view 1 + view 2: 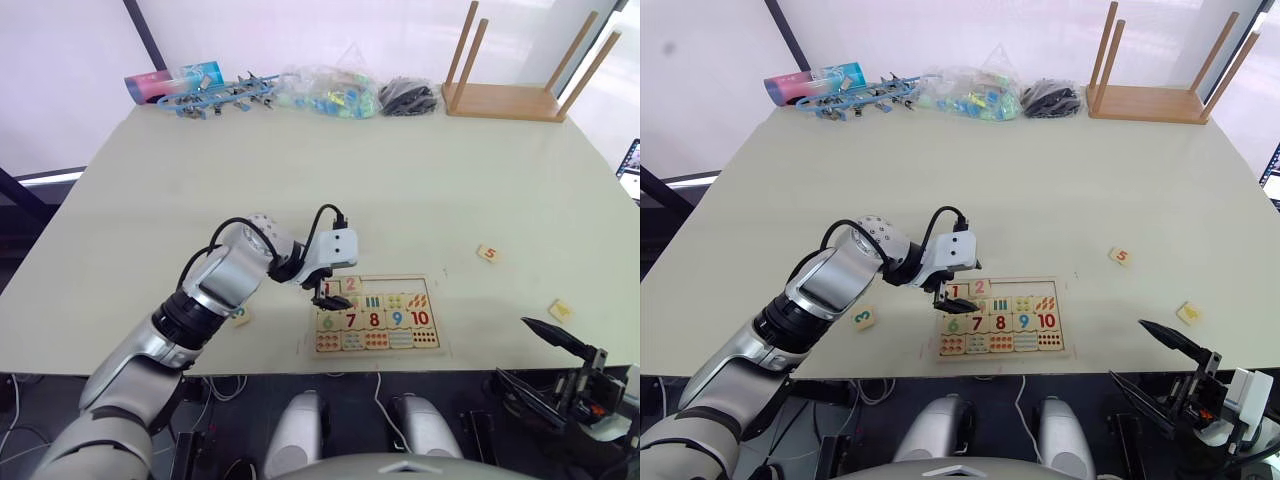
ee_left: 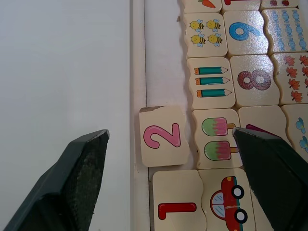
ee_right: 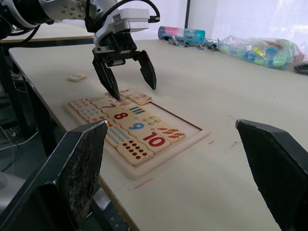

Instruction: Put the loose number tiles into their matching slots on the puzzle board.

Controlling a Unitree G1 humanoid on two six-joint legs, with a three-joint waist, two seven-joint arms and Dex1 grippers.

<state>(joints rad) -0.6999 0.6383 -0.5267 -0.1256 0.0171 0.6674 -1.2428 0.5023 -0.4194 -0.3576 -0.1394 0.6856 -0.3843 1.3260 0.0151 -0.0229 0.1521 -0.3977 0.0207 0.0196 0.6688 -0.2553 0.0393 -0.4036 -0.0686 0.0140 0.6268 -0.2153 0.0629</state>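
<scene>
The puzzle board (image 1: 1062,350) lies near the table's front edge. The red 1 tile (image 2: 177,204) sits in the end slot of the far row. Beside it the pink 2 tile (image 2: 161,136) lies slightly askew, one edge over the frame. The remaining slots (image 2: 163,67) in the far row are bare. My left gripper (image 1: 333,293) hovers open just above the 2 tile, holding nothing. On the table lie the green 3 tile (image 1: 864,318) left of the board, the orange 5 tile (image 1: 488,253) and the yellow 4 tile (image 1: 560,310) to the right. My right gripper (image 1: 537,358) hangs open beyond the table's front right edge.
Along the far edge stand a wooden rack (image 1: 505,95), a black bundle (image 1: 408,96), a bag of coloured pieces (image 1: 325,92) and blue clips by a tube (image 1: 205,90). Red marks (image 3: 143,183) on the table outline the board's corners.
</scene>
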